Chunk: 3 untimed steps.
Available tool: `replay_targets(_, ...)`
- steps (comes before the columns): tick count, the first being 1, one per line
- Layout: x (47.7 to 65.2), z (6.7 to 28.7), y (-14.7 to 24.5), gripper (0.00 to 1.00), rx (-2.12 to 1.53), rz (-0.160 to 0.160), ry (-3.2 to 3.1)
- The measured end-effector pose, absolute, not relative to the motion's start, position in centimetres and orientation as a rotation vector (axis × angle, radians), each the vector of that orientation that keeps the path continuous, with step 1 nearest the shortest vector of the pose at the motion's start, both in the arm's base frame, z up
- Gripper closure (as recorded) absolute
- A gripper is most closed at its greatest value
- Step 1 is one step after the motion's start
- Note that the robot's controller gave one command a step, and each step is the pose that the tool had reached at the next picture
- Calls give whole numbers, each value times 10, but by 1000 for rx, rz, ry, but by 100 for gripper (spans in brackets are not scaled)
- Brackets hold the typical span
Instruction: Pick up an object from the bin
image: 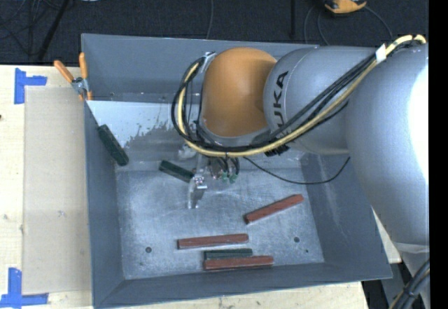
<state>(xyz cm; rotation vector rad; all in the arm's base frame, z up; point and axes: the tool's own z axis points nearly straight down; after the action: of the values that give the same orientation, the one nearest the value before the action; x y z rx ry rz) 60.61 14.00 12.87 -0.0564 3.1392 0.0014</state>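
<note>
A dark green bar (112, 145) leans in the left corner of the bin (105, 251), one end up the sloping wall. It probably slid there, and that tilt would make it awkward to pinch. To its right a second green bar (175, 169) lies flat on the floor, its right end just beside the gripper (198, 194), which hangs low over bare metal. I judge this bar the likeliest pick. Whether the gripper is spread or pressed together I cannot tell, because the orange cover (234, 94) and cables hide its upper part. Near the front wall a long brown bar (212, 241), a short dark bar (227, 253) and a lower brown bar (238, 263) lie parallel and close together. A slanted brown bar (274, 208) lies apart, further right.
</note>
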Motion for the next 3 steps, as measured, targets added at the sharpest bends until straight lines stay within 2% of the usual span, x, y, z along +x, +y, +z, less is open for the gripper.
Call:
replay_targets(1, 604, 82, 138, 100, 134, 16, 3109)
replay_targets(2, 601, 79, 138, 0, 133, 9, 3122)
replay_targets(3, 601, 77, 137, 100, 138, 10, 3122)
